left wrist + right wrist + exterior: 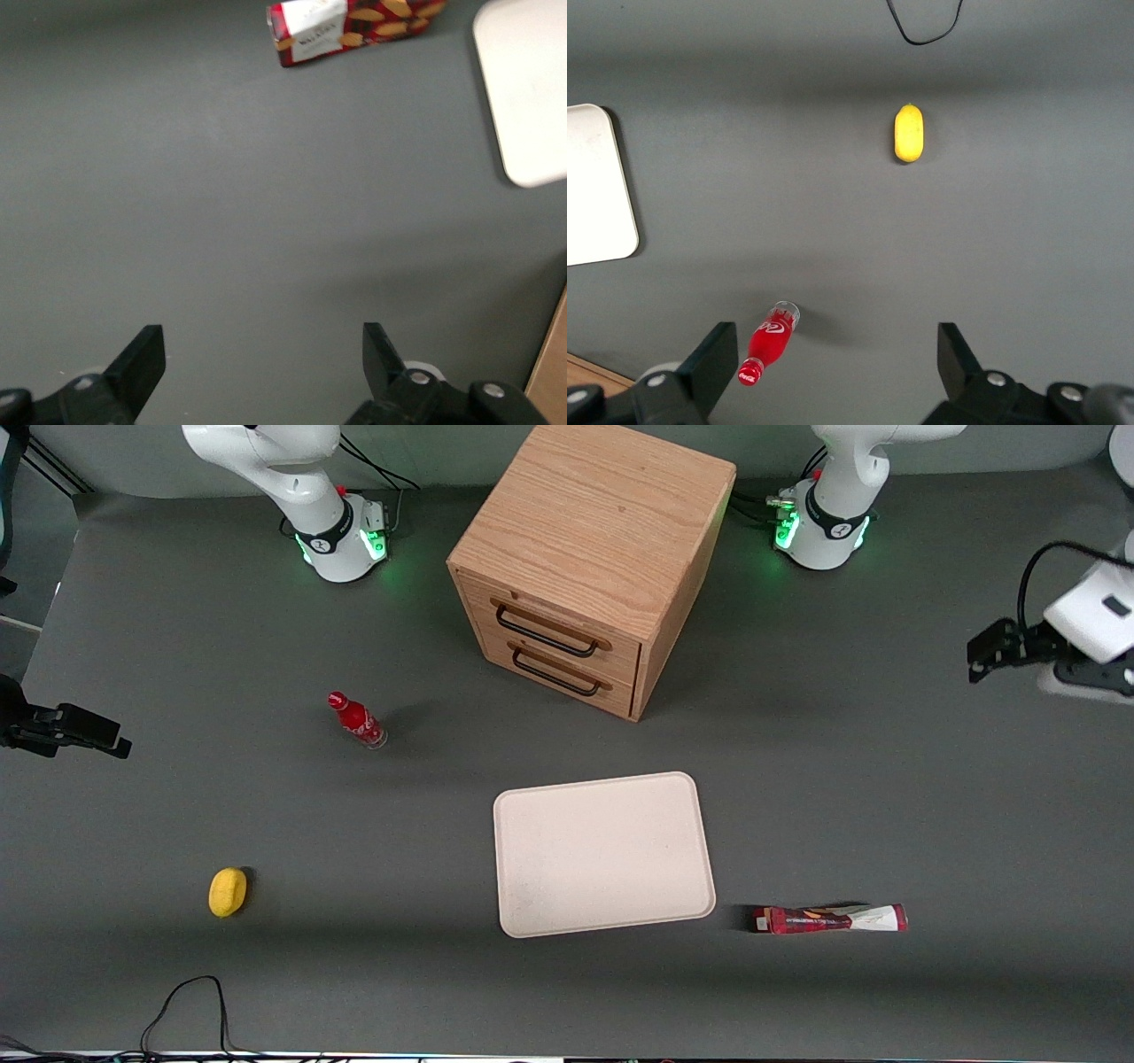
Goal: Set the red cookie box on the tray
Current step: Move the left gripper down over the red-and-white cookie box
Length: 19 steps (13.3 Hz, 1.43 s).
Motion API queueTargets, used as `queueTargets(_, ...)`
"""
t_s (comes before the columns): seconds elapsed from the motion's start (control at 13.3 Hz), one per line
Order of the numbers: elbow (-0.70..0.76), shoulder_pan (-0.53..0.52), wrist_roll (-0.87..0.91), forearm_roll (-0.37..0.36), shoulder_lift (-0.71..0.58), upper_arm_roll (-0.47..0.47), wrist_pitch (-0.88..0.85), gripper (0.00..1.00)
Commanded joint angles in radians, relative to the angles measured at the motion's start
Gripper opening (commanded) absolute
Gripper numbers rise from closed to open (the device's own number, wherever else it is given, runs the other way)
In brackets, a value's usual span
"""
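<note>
Nearest the camera: a black cable point(190, 1005) is seen at the table's near edge, toward the parked arm's end.
Red cookie box: the red cookie box point(831, 919) is lying flat on the table, just beside the tray's near corner, at about 3 o'clock from it in the front view. A small gap is kept between the two. Its cream end is turned away from the tray.
Tray: the tray point(602, 854) is laid flat near the middle of the table. Nothing is seen on it.
Gripper: the gripper point(979, 657) is held up in the air at the working arm's end of the table, at about 1 o'clock from the box and well apart from it. Its fingers point(142, 359) are spread wide and nothing is held.
Step in hand: the job looks only just started. The box is not yet reached.
Next move: the gripper should likely be brought over the box, lined up across its narrow width, then lowered and closed.
Other things: a wooden drawer cabinet point(589, 567) stands at 12 o'clock from the tray. A small red bottle point(356, 720) is seen at 10 o'clock, and a yellow thing point(227, 891) at 9 o'clock.
In the way: nothing is seen between the box and the tray.
</note>
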State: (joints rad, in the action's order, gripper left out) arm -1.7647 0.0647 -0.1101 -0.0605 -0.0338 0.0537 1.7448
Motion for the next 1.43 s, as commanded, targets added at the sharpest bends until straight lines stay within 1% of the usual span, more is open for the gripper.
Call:
queueTargets(0.0,0.241,0.066,0.278,0.002,0.202,0.032,-0.03,0.99)
queueTargets(0.08,0.301,0.076,0.397,0.007,0.263,0.032,-0.028,0.99)
queueTargets(0.15,0.36,0.093,0.523,0.04,0.32,0.035,-0.027,0.99)
queueTargets(0.38,0.587,0.15,0.864,0.195,0.503,0.119,-0.027,0.99)
queueTargets(0.45,0.656,0.155,0.942,0.226,0.562,0.141,-0.027,0.99)
queueTargets(0.68,0.761,0.168,1.165,0.358,0.698,0.221,0.027,0.99)
queueTargets(0.75,0.772,0.187,1.237,0.387,0.736,0.244,0.071,0.99)
queueTargets(0.9,0.771,0.21,1.367,0.393,0.813,0.25,0.197,0.99)
queueTargets(0.98,0.766,0.218,1.403,0.393,0.845,0.252,0.235,0.99)
queueTargets(1.13,0.751,0.219,1.443,0.393,0.902,0.248,0.259,0.99)
queueTargets(1.35,0.705,0.218,1.451,0.395,0.939,0.247,0.31,1.0)
